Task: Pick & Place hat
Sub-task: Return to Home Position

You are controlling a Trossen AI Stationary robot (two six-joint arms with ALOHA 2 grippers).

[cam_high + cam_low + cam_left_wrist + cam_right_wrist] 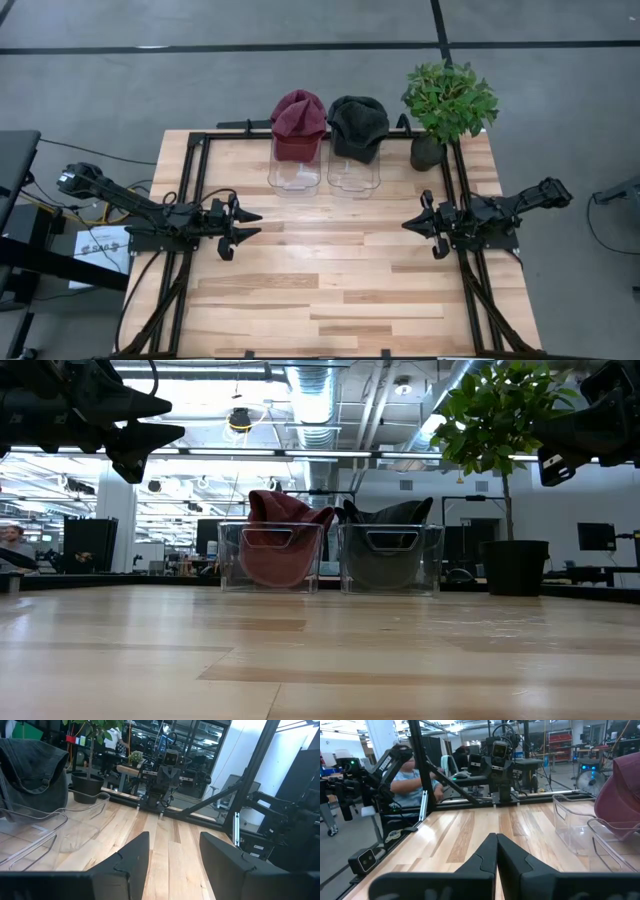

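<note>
A dark red hat point(298, 120) is draped over the far rim of a clear bin point(295, 170) at the table's far side. Beside it a black hat point(357, 124) lies the same way on a second clear bin point(352, 172). My left gripper point(250, 224) hovers open above the table's left part, pointing level toward the right. My right gripper point(408, 226) hovers shut above the right part, pointing level toward the left. Both are well short of the bins and touch nothing.
A potted plant point(447, 105) stands at the far right corner, next to the black hat's bin. A black frame point(196, 180) runs along the table's left, right and far edges. Bare wood lies between the grippers and toward the near edge. A person point(412, 782) sits beyond the table's left side.
</note>
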